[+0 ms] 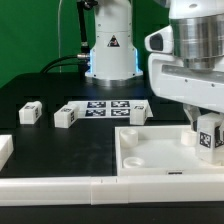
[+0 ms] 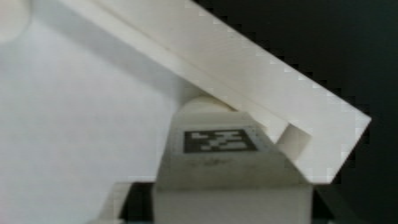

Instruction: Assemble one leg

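My gripper [image 1: 203,124] is shut on a leg [image 1: 208,136], a stubby white block with a black-and-white tag. It holds the leg upright over the near right corner of the large white panel [image 1: 150,152], at the exterior view's right. I cannot tell whether the leg touches the panel. In the wrist view the leg [image 2: 217,142] fills the space between the jaws of my gripper [image 2: 217,206], with the panel's flat face [image 2: 80,120] and its raised rim [image 2: 240,62] just beyond it. Three more legs [image 1: 30,113] [image 1: 66,116] [image 1: 137,113] lie on the black table.
The marker board [image 1: 108,107] lies on the table behind the loose legs. Long white border rails [image 1: 90,186] run along the front edge, with another white piece [image 1: 5,150] at the exterior view's left. The robot base [image 1: 110,50] stands at the back.
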Robot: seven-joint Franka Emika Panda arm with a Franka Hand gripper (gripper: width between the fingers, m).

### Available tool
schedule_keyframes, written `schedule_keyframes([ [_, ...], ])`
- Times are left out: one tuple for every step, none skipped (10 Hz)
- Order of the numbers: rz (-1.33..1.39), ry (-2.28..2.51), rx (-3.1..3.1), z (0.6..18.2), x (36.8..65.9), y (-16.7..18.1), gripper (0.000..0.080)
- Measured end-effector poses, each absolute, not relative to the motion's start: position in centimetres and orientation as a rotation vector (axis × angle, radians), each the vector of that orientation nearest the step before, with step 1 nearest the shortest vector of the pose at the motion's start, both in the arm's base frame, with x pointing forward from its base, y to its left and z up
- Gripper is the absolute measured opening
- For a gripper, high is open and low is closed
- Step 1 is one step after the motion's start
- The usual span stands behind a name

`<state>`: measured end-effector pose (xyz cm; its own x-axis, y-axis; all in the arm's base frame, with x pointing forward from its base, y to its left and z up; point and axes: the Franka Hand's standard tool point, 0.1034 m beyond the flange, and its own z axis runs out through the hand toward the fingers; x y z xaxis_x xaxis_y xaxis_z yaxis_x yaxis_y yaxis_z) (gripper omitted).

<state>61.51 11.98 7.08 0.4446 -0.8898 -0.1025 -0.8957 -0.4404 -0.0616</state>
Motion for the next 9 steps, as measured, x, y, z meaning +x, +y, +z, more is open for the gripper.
schedule_keyframes([
  [0.087,1.628,-2.556,7.08,61.50,12.04,0.0367],
  [0.085,1.593,-2.578,7.08,61.50,12.06,0.0367],
  [0.082,1.548,-2.604,7.07,61.49,12.07,0.0508],
  [0.082,1.545,-2.606,7.08,61.48,12.15,0.0604],
  [0.074,1.435,-2.667,7.10,61.46,12.34,0.0604],
  [0.061,1.211,-2.772,7.09,61.42,12.47,0.0641],
  [0.048,1.001,-2.852,7.08,61.40,12.53,0.0647],
  [0.017,0.774,-2.924,7.06,61.47,12.65,0.0647],
  [-0.032,0.522,-2.982,7.07,61.73,12.61,0.0649],
])
